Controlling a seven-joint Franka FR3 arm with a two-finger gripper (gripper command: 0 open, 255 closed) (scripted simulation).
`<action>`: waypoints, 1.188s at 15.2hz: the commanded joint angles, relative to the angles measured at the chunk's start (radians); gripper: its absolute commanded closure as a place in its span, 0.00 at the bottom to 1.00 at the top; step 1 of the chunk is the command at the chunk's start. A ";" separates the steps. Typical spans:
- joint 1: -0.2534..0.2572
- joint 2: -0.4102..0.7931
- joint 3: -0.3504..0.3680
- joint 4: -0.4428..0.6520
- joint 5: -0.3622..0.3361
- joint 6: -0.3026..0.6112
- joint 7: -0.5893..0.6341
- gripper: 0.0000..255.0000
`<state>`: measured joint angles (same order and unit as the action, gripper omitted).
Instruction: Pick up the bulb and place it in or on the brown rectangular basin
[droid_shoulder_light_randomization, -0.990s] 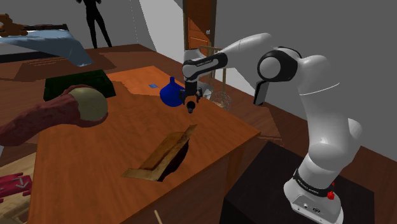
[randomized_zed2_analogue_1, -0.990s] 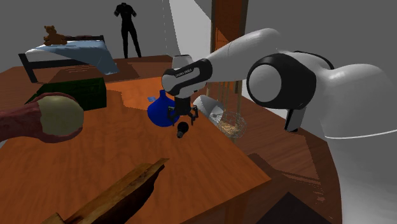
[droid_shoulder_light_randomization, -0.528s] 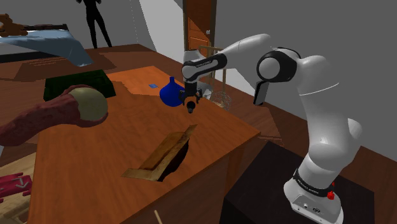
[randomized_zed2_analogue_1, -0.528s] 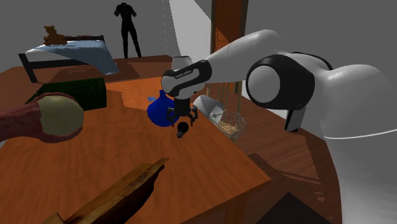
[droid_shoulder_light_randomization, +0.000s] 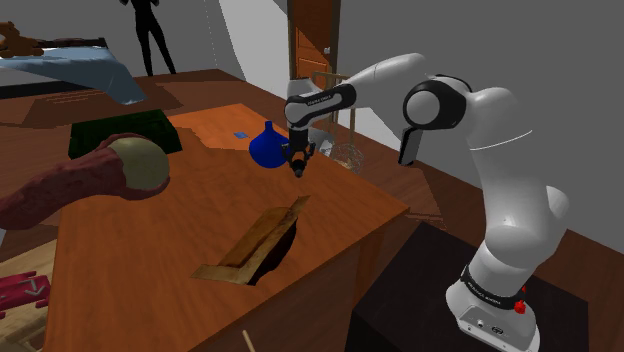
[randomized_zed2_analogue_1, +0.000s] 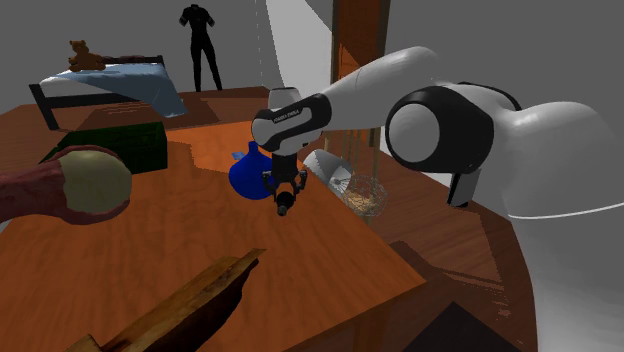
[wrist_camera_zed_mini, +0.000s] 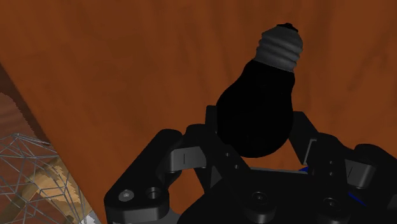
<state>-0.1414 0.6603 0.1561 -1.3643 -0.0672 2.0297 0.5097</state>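
A black bulb (wrist_camera_zed_mini: 257, 114) with a grey screw cap is clasped between the fingers of my black gripper (wrist_camera_zed_mini: 254, 130), cap pointing away from the hand. In the shoulder view the gripper (droid_shoulder_light_randomization: 298, 168) hangs a little above the brown table, just right of a blue vase (droid_shoulder_light_randomization: 267, 147). The brown rectangular basin (droid_shoulder_light_randomization: 255, 245) lies tilted at the table's near edge, well apart from the gripper. In the second exterior view the gripper (randomized_zed2_analogue_1: 283, 207) holds the bulb (randomized_zed2_analogue_1: 284, 211) beside the vase (randomized_zed2_analogue_1: 245, 175), and the basin (randomized_zed2_analogue_1: 190, 300) is at the lower left.
A wire basket (droid_shoulder_light_randomization: 345, 150) stands just behind the gripper, by the table's edge (randomized_zed2_analogue_1: 365, 195). A dark green box (droid_shoulder_light_randomization: 125, 130) and a large maroon shape with an olive ball (droid_shoulder_light_randomization: 135, 165) take up the table's left side. Bare brown tabletop (droid_shoulder_light_randomization: 200, 200) lies between gripper and basin.
The gripper, now closed on the bulb, has drifted slightly to the left in both exterior views. The blue vase has also moved slightly to the left.
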 joint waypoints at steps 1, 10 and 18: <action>-0.004 0.008 -0.005 -0.005 -0.003 -0.004 0.000 1.00; -0.005 -0.031 -0.001 0.032 0.003 -0.078 -0.002 1.00; -0.004 -0.053 0.001 0.104 0.006 -0.172 -0.003 1.00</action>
<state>-0.1469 0.6077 0.1567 -1.2750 -0.0611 1.8725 0.5050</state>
